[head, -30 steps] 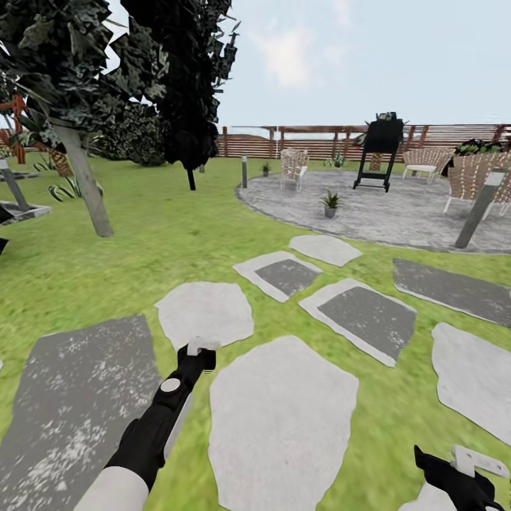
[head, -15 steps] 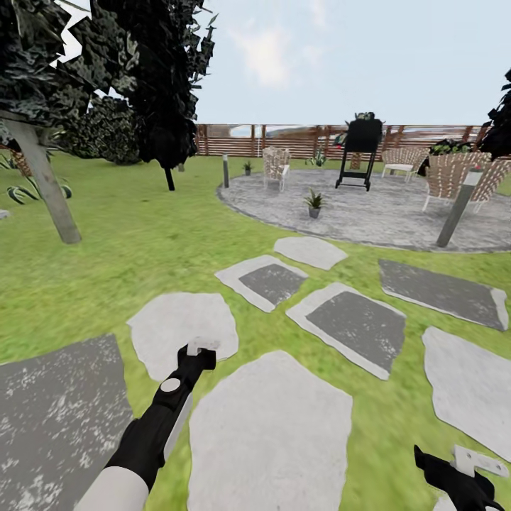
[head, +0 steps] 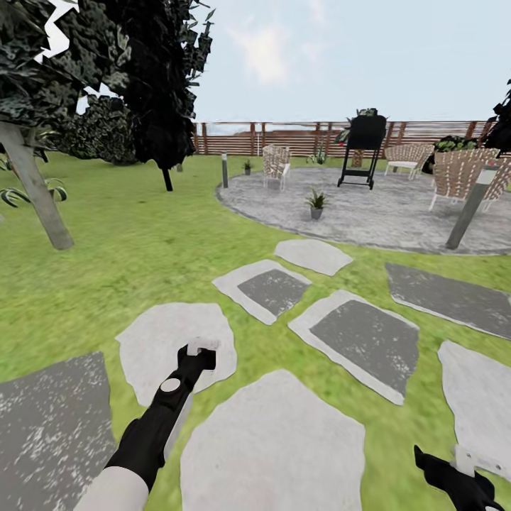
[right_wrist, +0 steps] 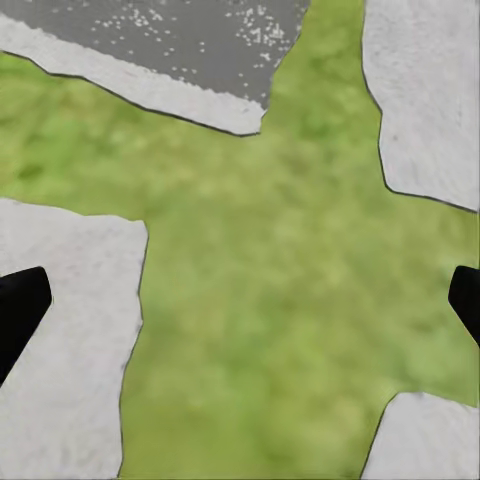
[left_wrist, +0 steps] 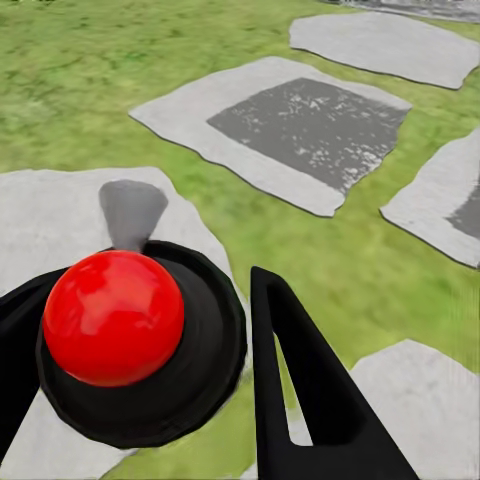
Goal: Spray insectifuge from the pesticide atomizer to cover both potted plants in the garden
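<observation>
You were on the approach step: the spraying had not begun, and both potted plants lay well ahead of you across the lawn and the stepping stones.

Your left gripper had its two black fingers set either side of a black-topped thing with a round red knob, which I took to be the pesticide atomizer. The fingers looked pressed to its rim, so I judged it clenched on the atomizer and carried out in front of you. Your right gripper was released, its fingertips spread wide with nothing but grass and stone between them.

Take the black grill as your mark. The nearer potted plant stood on the grey paving, in front of the grill and on your side of it. The farther potted plant stood off to the grill's side, beyond the wicker chair and near the wooden fence.

The next move called for driving on over the stones toward the plant in front of the grill and stopping near it. Then you would have needed to tilt the nozzle down at the leaves before spraying. From where you stood, I judged the spray would have fallen short.
</observation>
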